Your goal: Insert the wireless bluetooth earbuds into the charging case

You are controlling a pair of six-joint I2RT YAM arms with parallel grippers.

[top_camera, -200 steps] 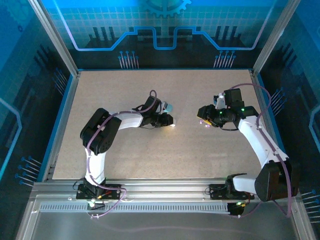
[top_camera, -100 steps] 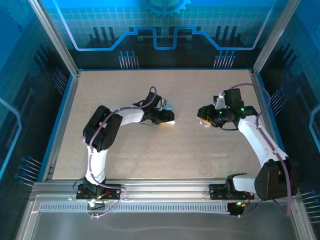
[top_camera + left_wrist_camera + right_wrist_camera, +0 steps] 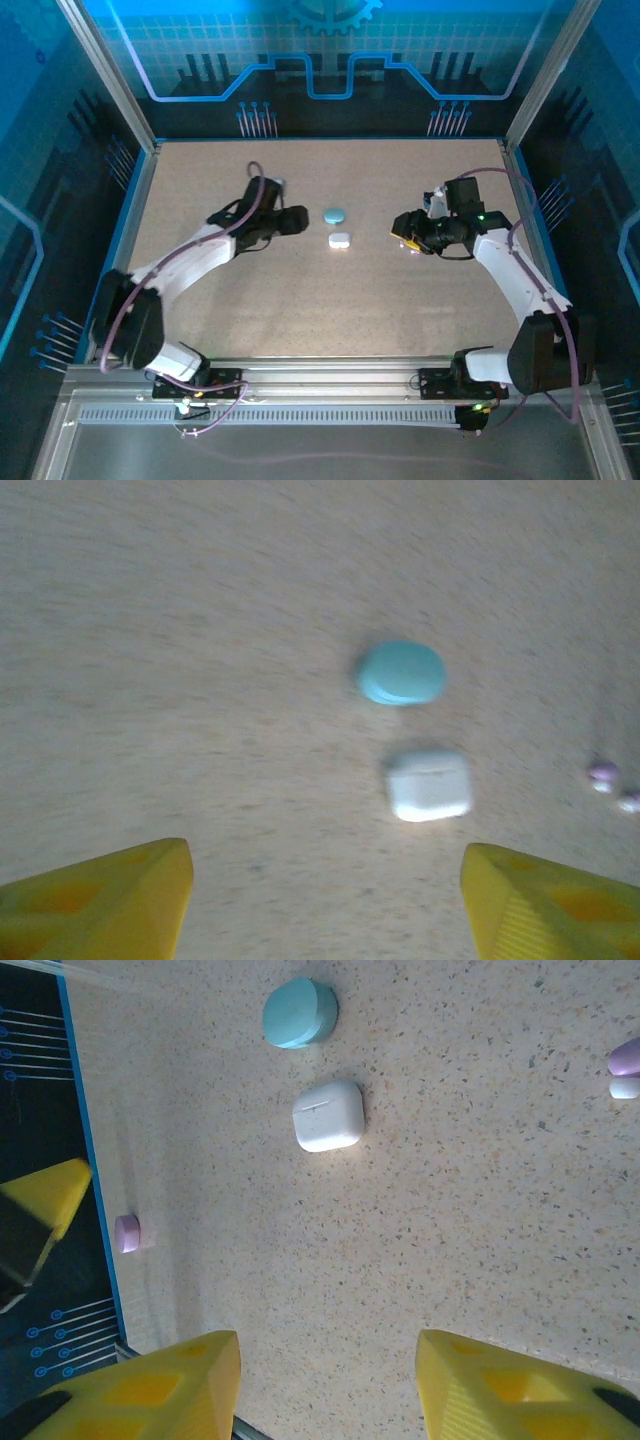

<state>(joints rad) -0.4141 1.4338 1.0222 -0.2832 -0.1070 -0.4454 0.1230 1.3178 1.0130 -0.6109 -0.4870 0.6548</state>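
Buds: purple bud (image 3: 627, 1057) and white bud (image 3: 625, 1087) lie side by side on the table, touching or nearly so, right of the cases and well apart from them. In the top view they sit right at the right gripper's tip. Both are cut by the frame edge in the right wrist view and blurred in the left wrist view, so I can't call their long axis or which way they point.

White case (image 3: 339, 240): lid shut, flat on the table, long axis roughly left-right. Teal case (image 3: 334, 215) is just beyond it, a small gap between them, also flat.

A small purple piece (image 3: 127, 1233) sits near the left table edge; can't tell if it's a bud or a case.

Left gripper (image 3: 325, 910): jaws wide apart, nothing between them. The arm is bent, elbow out to the left of its base, forearm running diagonally up and to the right, with the tip pointing right, just left of the teal case.

Right gripper (image 3: 325, 1390): jaws parted, nothing held. Its elbow is bent out to the right, forearm coming in leftward, tip facing the white case.

Table (image 3: 330, 320): the cases sit mid-table in the gap between the two tips, well away from all four edges and the frame posts.
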